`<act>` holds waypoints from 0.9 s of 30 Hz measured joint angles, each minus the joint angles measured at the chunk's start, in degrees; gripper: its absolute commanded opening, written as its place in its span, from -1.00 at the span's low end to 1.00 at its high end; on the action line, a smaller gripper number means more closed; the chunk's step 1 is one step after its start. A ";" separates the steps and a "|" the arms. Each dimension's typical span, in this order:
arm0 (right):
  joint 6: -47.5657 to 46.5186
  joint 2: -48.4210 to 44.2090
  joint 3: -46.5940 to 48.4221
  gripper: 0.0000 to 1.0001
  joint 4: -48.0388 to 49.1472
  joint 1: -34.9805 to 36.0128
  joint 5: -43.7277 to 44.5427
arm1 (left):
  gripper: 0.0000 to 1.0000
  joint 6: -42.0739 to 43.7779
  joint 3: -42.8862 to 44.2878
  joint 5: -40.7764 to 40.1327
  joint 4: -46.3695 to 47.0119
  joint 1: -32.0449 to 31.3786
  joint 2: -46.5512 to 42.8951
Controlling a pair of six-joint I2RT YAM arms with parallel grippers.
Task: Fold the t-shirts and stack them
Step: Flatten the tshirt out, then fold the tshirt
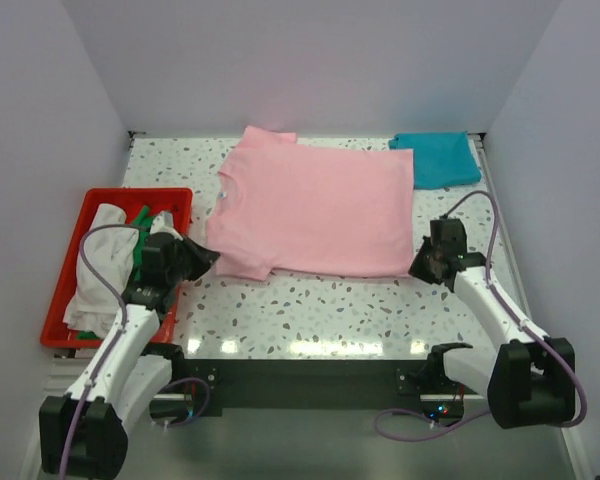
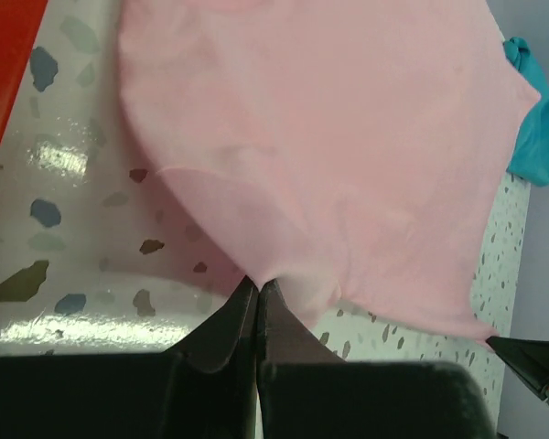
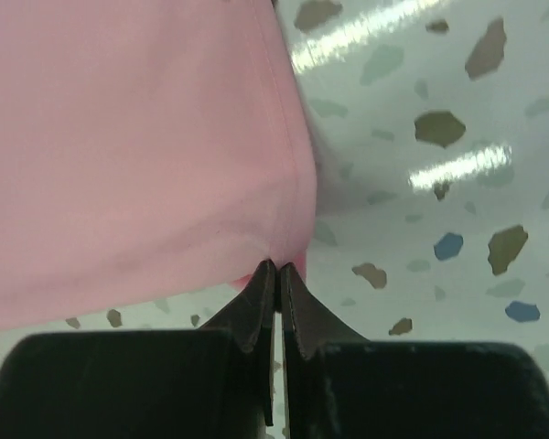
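Now my left gripper (image 2: 258, 291), right gripper (image 3: 277, 273) pinch pink t-shirt (image 1: 315, 210) near edge, probably for folding it over.

The left gripper (image 1: 206, 256) reaches toward 1 o'clock from its base, jaws pressed together on a pink t-shirt (image 1: 315, 205) corner. The right gripper (image 1: 418, 266) reaches toward 11 o'clock, pinching another corner.

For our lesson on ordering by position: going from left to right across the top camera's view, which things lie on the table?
First the tray, then the pink shirt, then the teal shirt.
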 measured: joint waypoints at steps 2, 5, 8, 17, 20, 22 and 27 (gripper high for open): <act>0.55 -3.17 -3.52 -1.00 -1.46 0.00 -0.50 | -1.00 -0.61 -2.14 -0.48 -2.84 -0.04 -4.63; 2.32 -10.08 -7.82 -1.00 -3.39 0.00 -2.16 | -1.00 -2.05 -4.11 -1.44 -8.11 -0.07 -10.54; 4.28 -17.97 -9.88 -1.00 -6.80 0.02 -3.89 | -1.00 -3.54 -4.72 -2.54 -14.40 -0.24 -16.37; 5.49 -18.16 -6.25 -1.00 -9.94 0.00 -3.15 | -1.00 -4.57 -1.46 -3.93 -17.46 -0.31 -11.98; 5.01 -12.15 -3.21 -1.00 -9.18 0.00 -2.27 | -1.00 -4.57 0.50 -4.46 -16.11 -0.31 -6.12; 4.79 -9.18 -1.51 -1.00 -7.96 0.00 -1.51 | -1.00 -4.57 2.34 -4.87 -14.86 -0.33 -2.01; 4.35 -0.59 2.10 -1.00 -4.44 0.00 -0.35 | -1.00 -4.57 6.01 -6.05 -11.04 -0.33 6.01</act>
